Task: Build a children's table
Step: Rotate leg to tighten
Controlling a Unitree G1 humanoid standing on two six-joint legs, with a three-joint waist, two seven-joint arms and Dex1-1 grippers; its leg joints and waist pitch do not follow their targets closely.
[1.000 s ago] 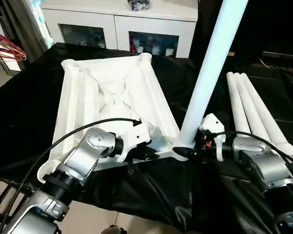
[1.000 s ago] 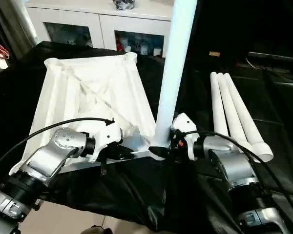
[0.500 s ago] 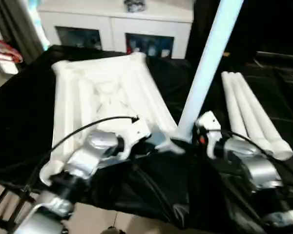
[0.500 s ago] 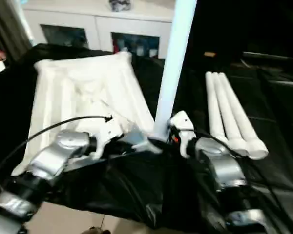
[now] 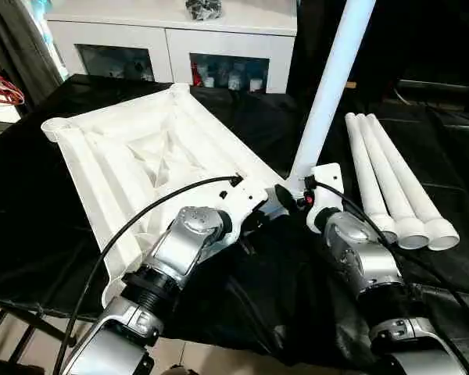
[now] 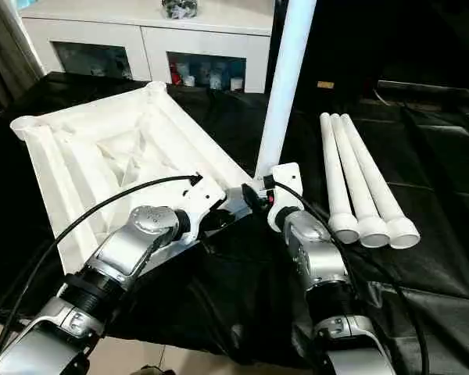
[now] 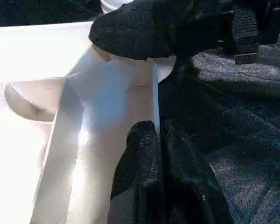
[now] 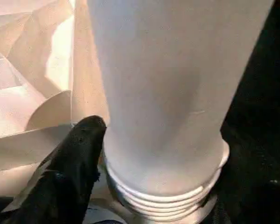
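Left gripper (image 7: 156,135) is pinched shut on the thin near rim of the children's table (image 5: 133,156), whose top lies underside-up on the black cloth (image 5: 31,203), its near corner next to both grippers. Right gripper (image 8: 158,154) sits at the foot of the upright leg (image 5: 328,86), one black finger (image 8: 77,144) against its threaded base where it meets the corner socket; whether it truly clamps the leg or merely brackets it I cannot tell (the jaws stand wide either way). Judging by looks, the white plastic is light, stiff and smooth, so the leg would likely slip in a loose hold and is best gripped low, near the threads, while the top is best held by its ribbed rim. Three spare legs (image 5: 391,180) lie side by side on the robot's right, near the right forearm and easy to knock. Beyond the top stands a white cabinet (image 5: 180,39); the cloth's near edge hangs just under both wrists, leaving little room to pull back
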